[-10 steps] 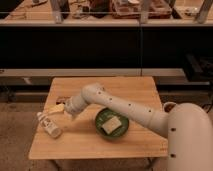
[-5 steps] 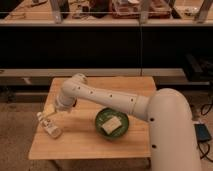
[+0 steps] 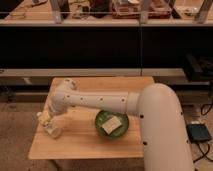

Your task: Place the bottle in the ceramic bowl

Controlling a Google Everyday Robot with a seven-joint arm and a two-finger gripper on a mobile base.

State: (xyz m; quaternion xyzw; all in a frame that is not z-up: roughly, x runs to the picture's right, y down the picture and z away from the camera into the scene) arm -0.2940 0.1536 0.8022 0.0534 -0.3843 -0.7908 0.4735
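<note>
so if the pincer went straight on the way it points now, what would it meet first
Probably the bottle, lying just below the pincer near the table edge; depth is unclear, so they may be touching.

Light wooden bench sits on speckled floor; dark shelving runs behind, a cluttered worktop above it, dim light throughout.

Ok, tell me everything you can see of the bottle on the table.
The bottle is small and whitish, seemingly translucent plastic. It lies on its side near the left front of the wooden table, left of the green bowl and apart from it. The pincer sits right over its upper-left end; contact can't be confirmed.
</note>
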